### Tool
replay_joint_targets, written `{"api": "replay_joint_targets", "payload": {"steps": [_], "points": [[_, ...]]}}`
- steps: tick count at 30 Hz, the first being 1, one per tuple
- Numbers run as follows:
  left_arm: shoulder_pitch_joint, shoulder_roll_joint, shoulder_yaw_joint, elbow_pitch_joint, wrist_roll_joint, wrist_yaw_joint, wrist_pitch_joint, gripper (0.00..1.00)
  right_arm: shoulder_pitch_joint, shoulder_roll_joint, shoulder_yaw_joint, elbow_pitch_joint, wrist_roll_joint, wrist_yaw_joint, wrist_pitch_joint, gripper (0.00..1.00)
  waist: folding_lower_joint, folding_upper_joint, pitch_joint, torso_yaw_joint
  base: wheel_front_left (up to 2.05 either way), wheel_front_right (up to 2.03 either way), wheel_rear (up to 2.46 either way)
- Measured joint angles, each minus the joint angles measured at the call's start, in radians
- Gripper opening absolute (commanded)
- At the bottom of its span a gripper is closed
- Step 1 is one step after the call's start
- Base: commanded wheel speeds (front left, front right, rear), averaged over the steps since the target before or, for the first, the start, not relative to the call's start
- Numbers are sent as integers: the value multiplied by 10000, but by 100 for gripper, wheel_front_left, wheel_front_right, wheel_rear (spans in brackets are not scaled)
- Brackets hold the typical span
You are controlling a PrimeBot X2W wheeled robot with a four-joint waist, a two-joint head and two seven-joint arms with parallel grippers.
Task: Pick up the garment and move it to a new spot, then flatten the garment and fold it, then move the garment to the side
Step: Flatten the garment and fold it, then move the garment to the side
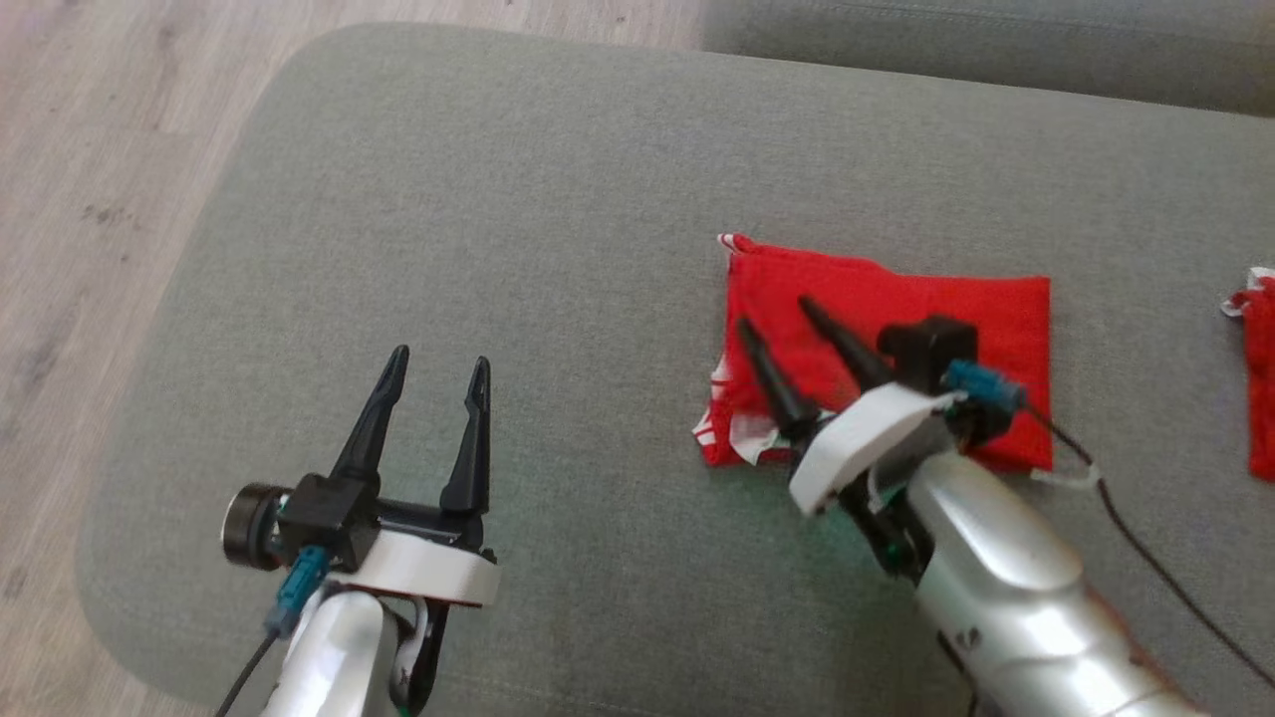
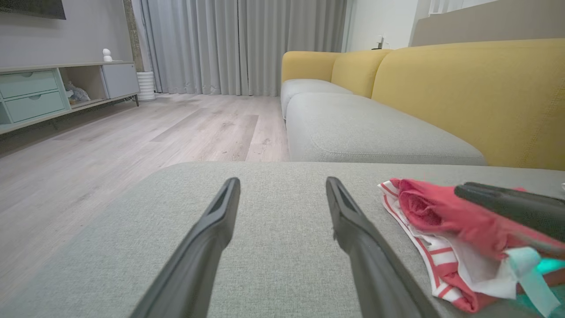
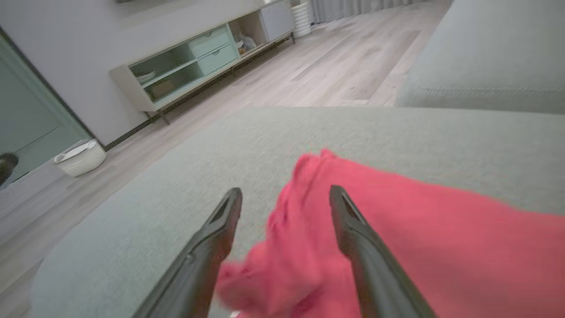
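Garment (image 1: 926, 309): a red piece folded into a rough rectangle, lying on the right half of a wide grey cushion (image 1: 498, 199). Along its left edge a red-and-white striped layer and some white fabric stick out from under the red top fold; the left wrist view shows that edge bunched and slightly raised.

Over the garment's left part sits the right gripper (image 1: 774, 313), its two dark fingers spread wide and pointing toward the far left corner of the cloth. From the right wrist view, red fabric lies under and between the fingers, blurred, and nothing is pinched; whether the tips touch the cloth I cannot tell.

Well apart from the garment, the left gripper (image 1: 439, 358) hangs above bare cushion at the lower left, fingers also wide with nothing between them.

A second red cloth (image 1: 1260, 378) shows at the cushion's right edge. Pale wooden floor (image 1: 80, 199) lies to the left, and a yellow-backed sofa (image 2: 441, 88) stands beyond.
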Motion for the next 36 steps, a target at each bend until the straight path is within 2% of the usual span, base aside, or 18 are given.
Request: {"api": "replay_joint_targets", "payload": {"steps": [3,8,12,16,20,26,36], "points": [[0,0,42,13,2,2,0,100,-413,-6,-299,334,-73,0,-305,100,0,0,-100,-138,0,0,0],[8,12,311,8,29,-6,0,100,-560,-13,-1365,752,-483,0,-602,100,-1,0,-284,-517,0,0,0],[62,44,399,12,29,-94,0,100,-547,-6,-2725,897,-1714,0,-686,100,0,0,-397,-945,0,0,0],[108,50,677,10,29,-96,0,100,-84,-19,-4259,-334,-3009,0,-696,100,-1,0,-523,-1349,0,0,0],[249,42,734,-4,29,-104,0,100,1289,-10,-5177,-1852,-3649,0,-721,100,-1,0,-574,-1724,0,0,0],[427,38,951,-23,31,-203,0,100,3172,36,-5611,-3499,-3728,0,-721,100,-1,0,-457,-2060,0,0,0],[487,31,1170,-240,111,-267,0,100,3649,150,-5626,-3822,-3714,0,-721,100,-1,0,-237,-2070,0,0,0]]}}
